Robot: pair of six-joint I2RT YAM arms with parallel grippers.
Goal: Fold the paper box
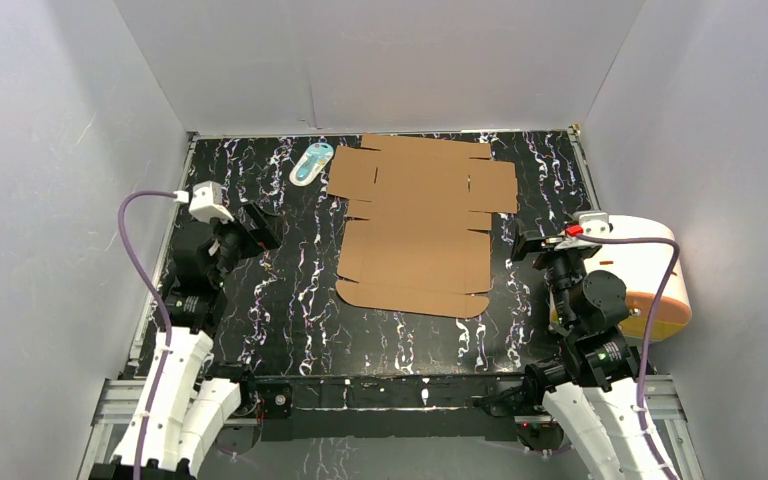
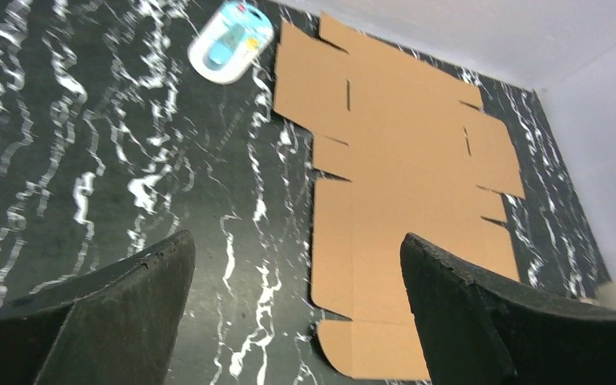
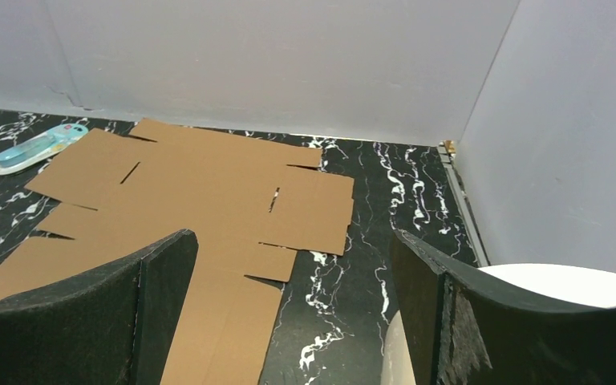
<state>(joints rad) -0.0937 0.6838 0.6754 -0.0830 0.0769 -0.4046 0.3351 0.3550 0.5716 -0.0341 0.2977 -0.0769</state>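
The paper box (image 1: 422,225) is a flat brown cardboard sheet with flaps and slits, lying unfolded on the black marbled table (image 1: 290,300) toward the back centre. It also fills much of the left wrist view (image 2: 401,176) and the right wrist view (image 3: 192,192). My left gripper (image 1: 260,228) hovers left of the sheet, open, with nothing between its fingers (image 2: 140,281). My right gripper (image 1: 528,245) hangs just off the sheet's right edge, open and empty, its fingers (image 3: 156,273) wide apart.
A small white-and-blue oval item (image 1: 311,163) lies at the back, left of the sheet. A cream cylinder with an orange base (image 1: 650,275) stands at the right edge beside the right arm. Grey walls enclose the table on three sides.
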